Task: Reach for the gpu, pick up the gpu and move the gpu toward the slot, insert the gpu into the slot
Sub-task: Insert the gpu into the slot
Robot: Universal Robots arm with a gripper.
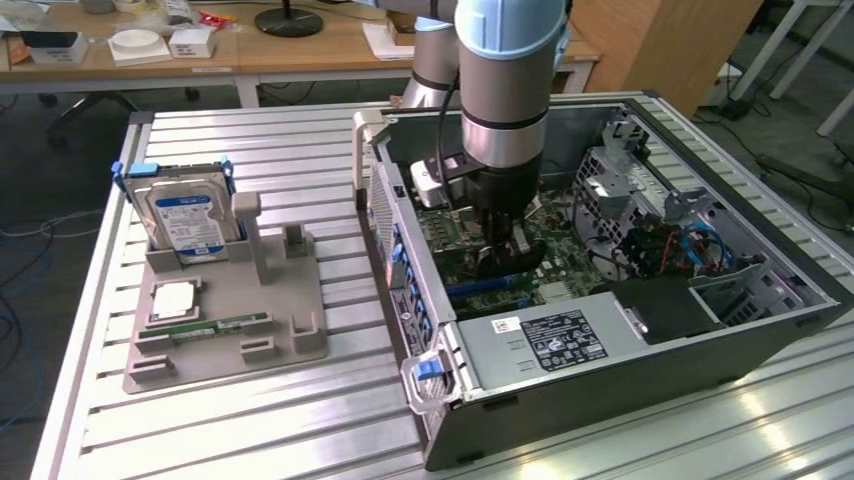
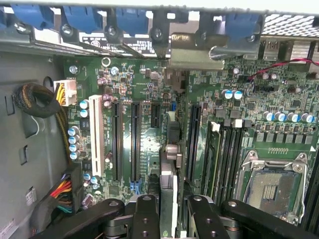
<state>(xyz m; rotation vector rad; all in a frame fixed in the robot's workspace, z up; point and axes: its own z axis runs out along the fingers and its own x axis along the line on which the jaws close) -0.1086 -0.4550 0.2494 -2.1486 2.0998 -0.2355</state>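
Inside the open computer case (image 1: 747, 330), seen from the exterior view, my arm reaches straight down and my gripper (image 1: 497, 262) sits low over the green motherboard (image 1: 461, 235), near its middle. The case lies on its side on a slatted metal table (image 1: 267, 420). To the exterior view's left, well apart from the case, a grey fixture tray (image 1: 227, 330) holds a silver hard drive (image 1: 187, 220) upright and a small green memory stick (image 1: 200, 328) lying flat. From the wrist view, my fingers (image 2: 147, 214) stand partly closed, one on each side of the gpu (image 2: 168, 186), pinching it between them. The card hangs edge-on, upright over the board, its metal bracket (image 2: 197, 52) up at the case's rear wall. It runs parallel to the long black connectors, between one black expansion connector (image 2: 135, 142) and the slot (image 2: 193, 142); whether its lower edge touches a connector, I cannot tell. The processor socket (image 2: 271, 186) lies off to the side, beyond the memory slots (image 2: 227, 154).
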